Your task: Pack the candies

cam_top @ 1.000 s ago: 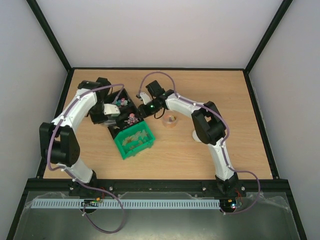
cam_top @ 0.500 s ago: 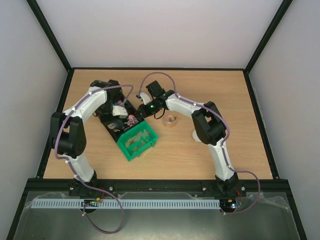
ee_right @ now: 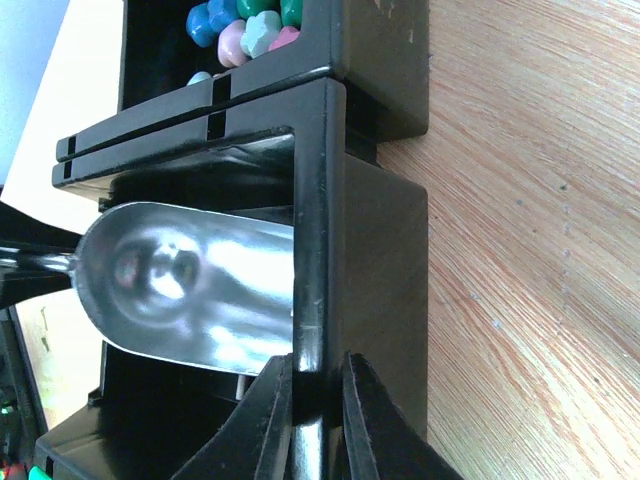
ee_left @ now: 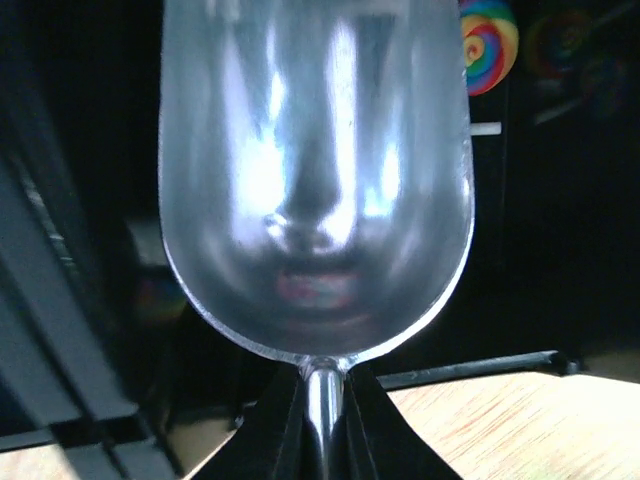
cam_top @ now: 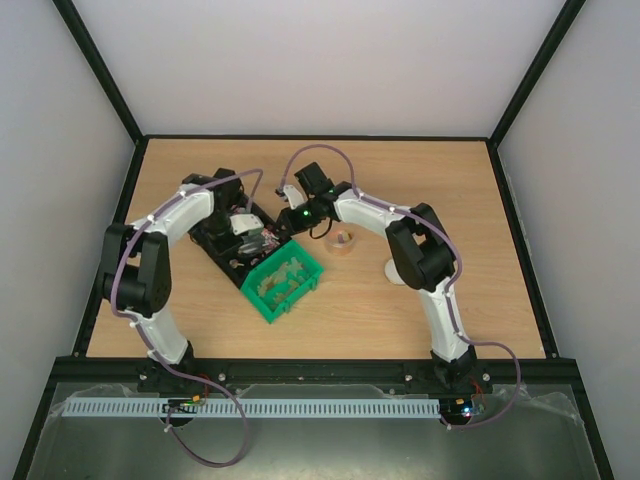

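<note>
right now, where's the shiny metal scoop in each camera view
Top external: the shiny metal scoop is left of centre, over the black plastic bin.
Left wrist: it fills the upper middle, handle pinched in the left gripper.
Right wrist: centre left, inside the bin.
Shared landmark: the black bin, whose wall the right gripper clamps.

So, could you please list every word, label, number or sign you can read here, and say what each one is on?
There is no readable text.
The metal scoop, black bin, green bin and candies show no lettering.
The rainbow swirl in the left wrist view is a pattern only; the white strip below it is too blurred to read.
</note>
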{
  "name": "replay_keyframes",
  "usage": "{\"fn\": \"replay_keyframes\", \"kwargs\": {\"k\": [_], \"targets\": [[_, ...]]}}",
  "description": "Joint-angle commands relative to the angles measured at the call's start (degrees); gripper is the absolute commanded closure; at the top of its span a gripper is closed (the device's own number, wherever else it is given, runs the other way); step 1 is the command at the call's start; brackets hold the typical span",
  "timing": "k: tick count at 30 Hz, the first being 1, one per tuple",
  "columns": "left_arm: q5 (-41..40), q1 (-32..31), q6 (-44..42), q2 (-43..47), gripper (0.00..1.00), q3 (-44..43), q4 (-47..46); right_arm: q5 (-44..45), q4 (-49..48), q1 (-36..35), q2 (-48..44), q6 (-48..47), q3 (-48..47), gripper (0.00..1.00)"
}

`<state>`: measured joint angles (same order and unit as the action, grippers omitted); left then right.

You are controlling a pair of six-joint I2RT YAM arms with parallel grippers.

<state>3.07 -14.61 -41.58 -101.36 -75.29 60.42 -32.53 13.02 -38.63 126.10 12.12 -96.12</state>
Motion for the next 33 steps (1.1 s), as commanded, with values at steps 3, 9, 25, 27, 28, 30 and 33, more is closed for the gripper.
{"fn": "replay_keyframes", "kwargs": {"k": [3, 9, 25, 27, 28, 30, 33], "targets": [[7.75, -1.83, 6.82, 0.22, 0.98, 9.77, -12.42, -4.47, 0.58, -1.58, -2.03, 1.99, 2.25, 0.99], [12.85, -2.08, 11.67, 3.57, 0.98, 15.66, -23.55, -4.56, 0.26, -1.99, -2.08, 3.06, 2.26, 0.99], [23.42, 1.92, 12.48, 11.97, 0.98, 18.36, -23.38, -0.33, -0.18, -2.02, -2.09, 3.88, 3.13, 0.99], [21.83, 1.6, 13.24, 11.9, 0.98, 19.64, -25.11, -0.66, -0.43, -2.01, -1.96, 4.09, 3.06, 0.99], [20.62, 1.38, 13.62, 11.55, 0.98, 20.27, -26.48, -0.77, -0.49, -1.99, -1.89, 4.25, 2.98, 0.99], [19.53, 1.0, 13.58, 11.13, 0.98, 21.92, -28.96, -0.93, -0.45, -2.04, -1.75, 4.47, 2.74, 0.99], [14.79, -1.37, 10.5, 11.34, 0.98, 24.55, -30.51, -0.72, -0.38, -2.05, -1.71, 4.4, 2.68, 0.99]]}}
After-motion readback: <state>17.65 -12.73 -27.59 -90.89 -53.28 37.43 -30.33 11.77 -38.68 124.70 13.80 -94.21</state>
